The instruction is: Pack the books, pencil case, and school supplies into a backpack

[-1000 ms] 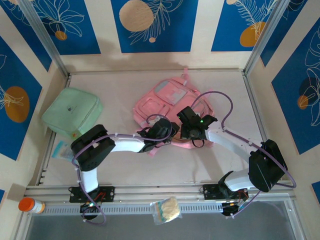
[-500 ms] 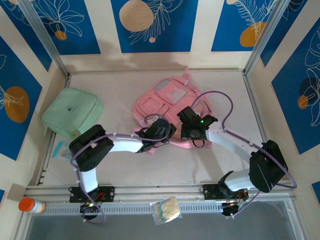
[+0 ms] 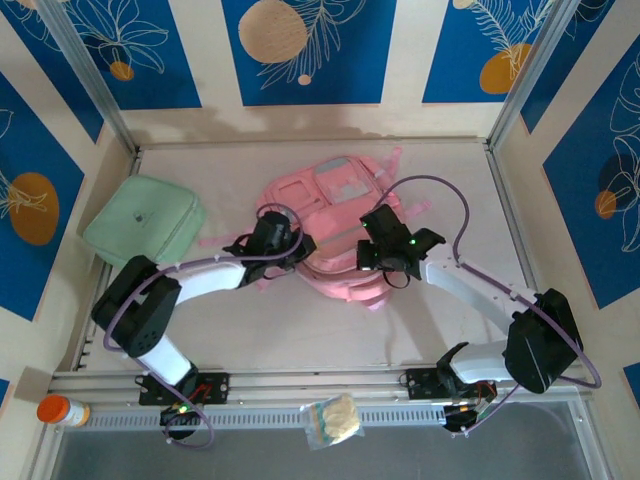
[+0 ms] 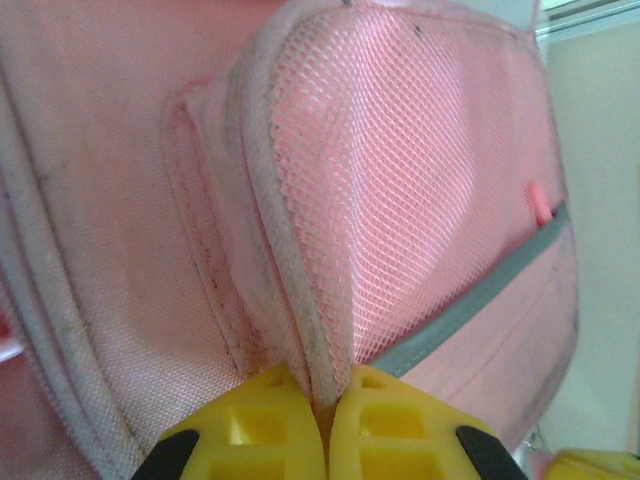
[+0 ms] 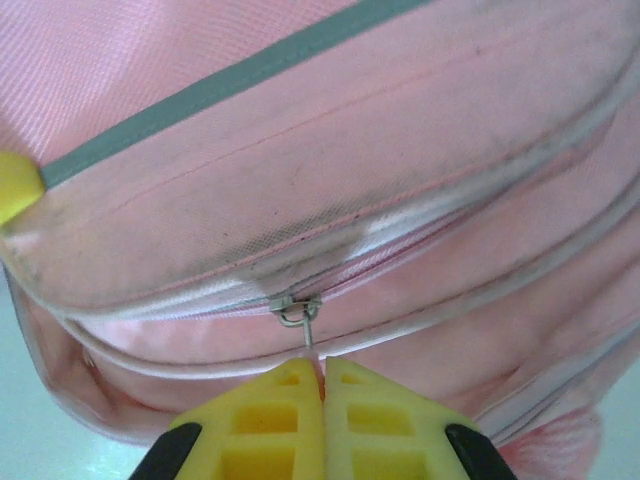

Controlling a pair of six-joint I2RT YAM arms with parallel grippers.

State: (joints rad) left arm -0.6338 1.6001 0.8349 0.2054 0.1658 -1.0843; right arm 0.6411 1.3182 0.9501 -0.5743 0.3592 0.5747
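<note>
The backpack lies in the middle of the surface, nearer its far edge. The left fingers are clamped on the rim of its mesh pocket. The right fingers are pinched together on a zip pull.

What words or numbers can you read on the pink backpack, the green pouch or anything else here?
No text here can be read.
backpack: plain pink fabric, mesh and grey trim, no lettering.
mint-green pouch: a small dark mark at its middle, too small to read.
orange bottle: too small to read any label.
</note>
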